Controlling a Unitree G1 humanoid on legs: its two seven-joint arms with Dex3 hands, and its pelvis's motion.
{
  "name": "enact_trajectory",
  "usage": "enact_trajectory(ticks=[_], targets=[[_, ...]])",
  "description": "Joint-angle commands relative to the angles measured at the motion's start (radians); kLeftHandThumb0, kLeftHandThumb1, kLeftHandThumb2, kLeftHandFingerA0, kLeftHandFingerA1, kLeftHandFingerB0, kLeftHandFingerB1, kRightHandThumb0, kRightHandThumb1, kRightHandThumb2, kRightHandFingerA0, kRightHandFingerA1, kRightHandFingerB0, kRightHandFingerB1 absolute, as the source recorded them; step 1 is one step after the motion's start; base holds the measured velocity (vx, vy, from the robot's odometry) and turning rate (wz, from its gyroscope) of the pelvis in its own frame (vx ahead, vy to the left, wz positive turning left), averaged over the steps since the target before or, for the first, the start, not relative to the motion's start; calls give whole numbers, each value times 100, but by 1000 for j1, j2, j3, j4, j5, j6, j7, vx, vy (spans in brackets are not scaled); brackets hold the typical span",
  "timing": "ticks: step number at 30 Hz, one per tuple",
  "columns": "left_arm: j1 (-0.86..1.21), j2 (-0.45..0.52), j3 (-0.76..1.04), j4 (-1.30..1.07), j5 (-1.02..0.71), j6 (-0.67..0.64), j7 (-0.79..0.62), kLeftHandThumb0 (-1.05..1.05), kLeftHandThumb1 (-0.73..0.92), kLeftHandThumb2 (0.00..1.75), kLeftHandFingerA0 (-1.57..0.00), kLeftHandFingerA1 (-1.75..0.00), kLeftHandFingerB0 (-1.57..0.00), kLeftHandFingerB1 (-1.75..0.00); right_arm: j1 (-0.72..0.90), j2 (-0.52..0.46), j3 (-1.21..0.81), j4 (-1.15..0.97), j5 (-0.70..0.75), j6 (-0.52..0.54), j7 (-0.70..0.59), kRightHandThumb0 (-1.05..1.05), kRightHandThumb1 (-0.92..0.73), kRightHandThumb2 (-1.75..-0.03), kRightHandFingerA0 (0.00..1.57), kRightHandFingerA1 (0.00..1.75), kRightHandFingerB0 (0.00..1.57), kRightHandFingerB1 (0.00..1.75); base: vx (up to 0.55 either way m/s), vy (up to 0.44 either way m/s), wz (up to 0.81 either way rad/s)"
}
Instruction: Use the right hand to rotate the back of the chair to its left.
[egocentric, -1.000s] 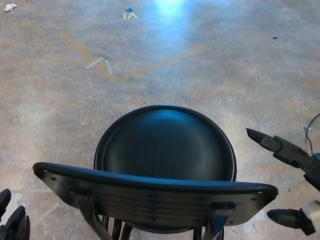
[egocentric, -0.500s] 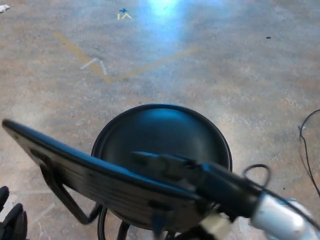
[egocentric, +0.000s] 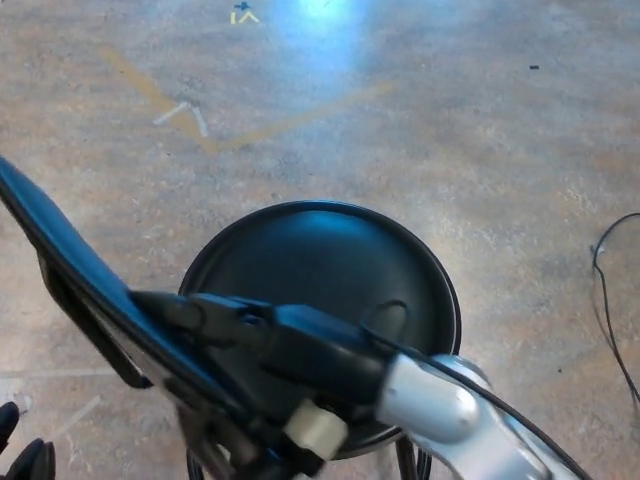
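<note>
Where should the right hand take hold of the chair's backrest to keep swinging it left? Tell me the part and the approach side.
Hold the backrest at its lower, near end, coming across from the robot's right, over the round seat. The panel is a thin bar running diagonally to the upper left, and the right hand already lies against its seat-facing side there.

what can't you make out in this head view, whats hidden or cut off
- Right hand: motion-blurred against the chair back; its finger pose and exact contact are unclear.
- Left hand: cut off by the bottom-left corner, only fingertips show.
- Chair legs: hidden under the seat and right arm.
- Black cable: runs off the right edge.
</note>
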Motion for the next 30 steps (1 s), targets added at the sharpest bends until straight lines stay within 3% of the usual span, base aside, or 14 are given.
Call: enact_trajectory(ticks=[1,2,3,4,5,6,9,10,12,13,17,18,20,30], targets=[[12,12,-7,13,11,21,27,-81,60,58,-29,-45,-36,-38,-146,147,41,83,-38,-32,-58,-77,-44,-92,0,51,5,24,0,0,0],[13,14,-7,13,9,23,25,-81,60,58,-29,-45,-36,-38,-161,164,41,100,-33,-30,-59,-77,-44,-92,0,51,5,24,0,0,0],[13,17,-4,14,5,28,20,-81,60,59,-29,-45,-36,-37,-186,187,40,120,-35,-18,-63,-96,-52,-59,0,60,0,38,0,0,0],[14,17,-3,15,3,30,18,-75,61,59,-28,-46,-36,-38,-209,205,39,134,-38,-4,-63,-76,-43,-91,0,49,3,26,0,0,0],[16,16,-2,17,2,29,18,-75,61,59,-28,-46,-36,-38,-226,216,39,142,-40,6,-60,-76,-43,-91,0,49,3,26,0,0,0],[17,15,-2,18,1,33,19,-79,59,59,-25,-47,-38,-38,-273,244,35,177,-47,17,-73,-99,-55,-60,0,62,0,42,0,0,0],[19,14,-3,21,2,44,19,-83,57,58,-27,-45,-37,-38,-405,310,20,282,-54,47,-107,-96,-58,-60,1,56,0,43,0,0,0],[20,12,-6,21,5,44,19,-86,44,89,-21,-51,-30,-47,-468,332,7,339,-49,51,-122,-94,-60,-58,3,52,0,39,0,0,0],[20,9,-7,20,6,44,19,-86,58,59,-28,-46,-37,-38,-504,339,3,381,-43,37,-143,-92,-61,-58,4,50,1,37,0,0,0],[20,7,-7,21,6,45,17,-85,58,58,-29,-46,-38,-38,-522,341,-1,404,-42,23,-156,-85,-52,-93,2,48,12,21,0,0,0],[19,3,-10,25,8,45,19,-86,58,59,-30,-46,-38,-38,-562,335,-12,473,-31,-33,-195,-85,-54,-92,7,44,13,13,0,0,0],[17,4,-10,25,8,46,20,-86,58,58,-30,-46,-38,-38,-566,331,-15,481,-26,-43,-196,-85,-66,-61,9,37,3,28,0,0,0],[17,5,-9,24,7,45,20,-86,59,59,-30,-46,-38,-39,-557,321,-14,484,-20,-61,-199,-85,-55,-92,10,38,10,11,0,0,0],[25,9,-14,26,11,50,23,-86,58,59,-30,-46,-38,-38,-482,258,-10,454,-3,-96,-193,-87,-56,-92,10,28,9,9,0,0,0]])
